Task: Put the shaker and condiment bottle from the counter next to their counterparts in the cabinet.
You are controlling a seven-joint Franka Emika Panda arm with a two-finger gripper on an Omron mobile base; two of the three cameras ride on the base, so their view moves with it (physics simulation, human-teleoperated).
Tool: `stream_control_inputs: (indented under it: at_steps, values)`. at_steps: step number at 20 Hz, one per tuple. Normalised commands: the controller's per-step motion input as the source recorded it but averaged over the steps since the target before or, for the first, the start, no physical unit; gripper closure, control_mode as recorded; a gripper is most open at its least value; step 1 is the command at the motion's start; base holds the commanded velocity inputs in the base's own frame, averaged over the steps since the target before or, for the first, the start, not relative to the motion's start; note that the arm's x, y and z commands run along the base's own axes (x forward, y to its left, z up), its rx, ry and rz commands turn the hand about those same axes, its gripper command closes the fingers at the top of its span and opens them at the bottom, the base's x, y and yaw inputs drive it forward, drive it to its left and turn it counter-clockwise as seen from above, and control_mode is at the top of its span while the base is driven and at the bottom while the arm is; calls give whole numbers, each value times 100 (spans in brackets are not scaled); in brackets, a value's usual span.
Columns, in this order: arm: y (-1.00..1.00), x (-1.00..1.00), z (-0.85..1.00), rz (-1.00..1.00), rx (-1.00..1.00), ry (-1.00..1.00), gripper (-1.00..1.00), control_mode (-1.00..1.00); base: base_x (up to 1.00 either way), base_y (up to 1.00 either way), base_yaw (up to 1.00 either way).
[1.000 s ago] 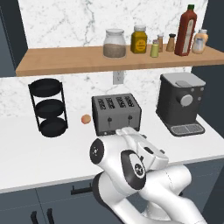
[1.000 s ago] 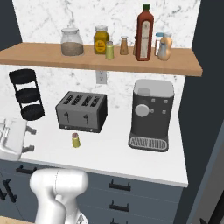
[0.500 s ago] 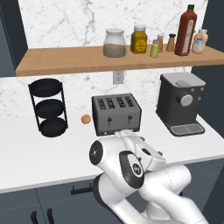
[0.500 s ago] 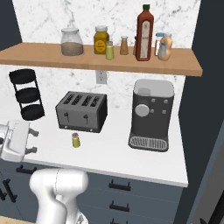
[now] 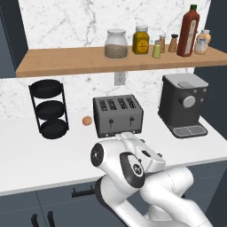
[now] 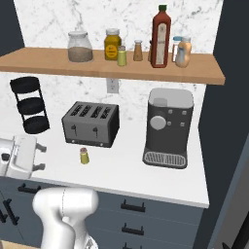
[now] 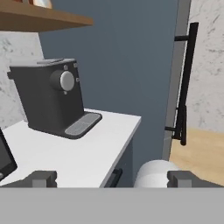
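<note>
The shaker [image 6: 84,155], small and yellow-green, stands on the white counter [image 6: 126,170] in front of the toaster. My gripper [image 6: 41,157] hovers open to its left near the counter's front edge, with nothing between its fingers. The hand view has my gripper [image 7: 112,178] facing along the counter, fingertips [image 7: 43,178] wide apart. The condiment bottle [image 6: 161,36], tall, red and green-capped, stands on the cabinet shelf [image 6: 97,68] among the counterparts [image 6: 130,53]. From the left, the bottle [image 5: 189,31] rises beside the small shakers [image 5: 165,45] on the shelf [image 5: 88,60].
A toaster [image 5: 117,115] and a dark coffee machine [image 5: 182,105] stand at the back of the counter, with a black three-tier rack [image 5: 49,110] at the left and a small orange ball [image 5: 87,120]. A glass jar [image 5: 116,44] and amber jar [image 5: 142,40] share the shelf. A dark tall panel with a handle [image 7: 186,83] ends the counter.
My hand has drifted a little to the right and down along the counter's front edge. The jaws stay open. The shaker and bottle have not moved.
</note>
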Motion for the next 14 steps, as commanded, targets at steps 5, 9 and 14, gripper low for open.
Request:
stream_control_inputs:
  at_steps: [5,9,14]
  values:
    - [0,9,-8,0,0,0,-100,-100,0,0,0]
    - [0,6,-8,0,0,0,-100,-100,0,0,0]
    - [-4,17,-8,0,0,0,-100,-100,0,0,0]
